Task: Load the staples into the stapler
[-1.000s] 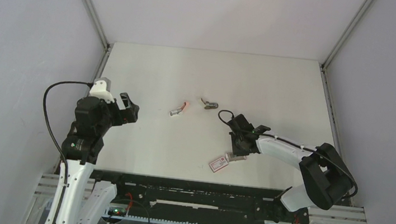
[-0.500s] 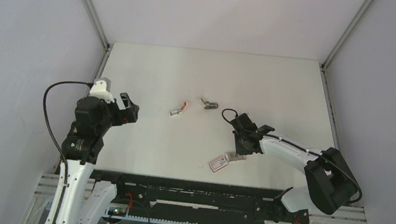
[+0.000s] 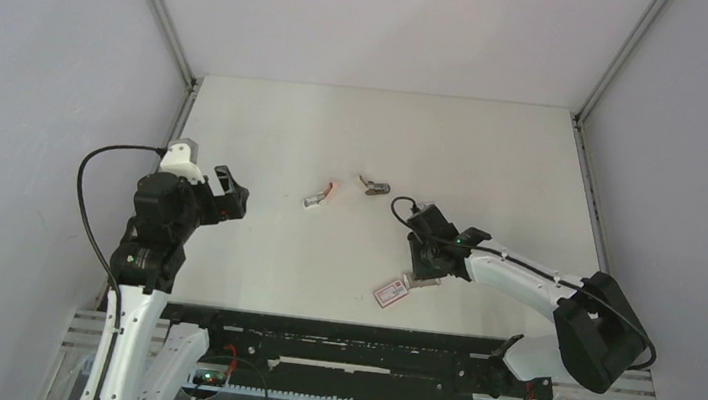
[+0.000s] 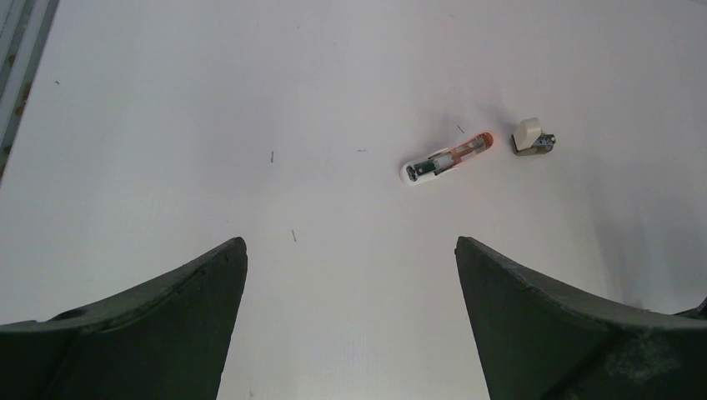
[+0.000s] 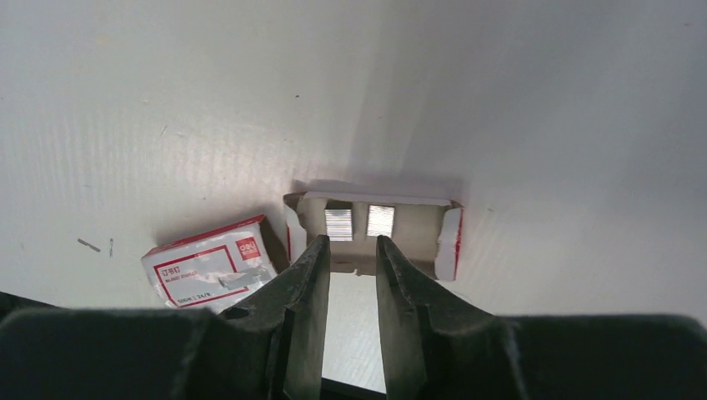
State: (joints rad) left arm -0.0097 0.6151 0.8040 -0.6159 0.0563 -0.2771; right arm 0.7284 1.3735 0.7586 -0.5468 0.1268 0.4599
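Note:
The staples point(image 5: 338, 223) are two short silvery blocks lying in a pale open tray point(image 5: 448, 242) with red-edged flaps. My right gripper point(image 5: 352, 243) hovers at the tray's near edge, its jaws a narrow gap apart with nothing between them. From the top view it point(image 3: 420, 268) is just above the tray point(image 3: 426, 283). The dark grey and silver stapler point(image 3: 374, 185) lies mid-table, also in the left wrist view point(image 4: 532, 137). My left gripper point(image 3: 233, 192) is wide open and empty, raised at the table's left side point(image 4: 350, 250).
A white sleeve with a red label point(image 5: 208, 267) lies just left of the tray point(image 3: 390, 292). A slim white and orange piece with a metal channel point(image 4: 446, 160) lies left of the stapler point(image 3: 320, 196). Loose single staples point(image 4: 293, 236) dot the table.
My right gripper's jaws have parted from shut to a narrow gap, and its arm has shifted slightly over the tray. The left arm has not moved.

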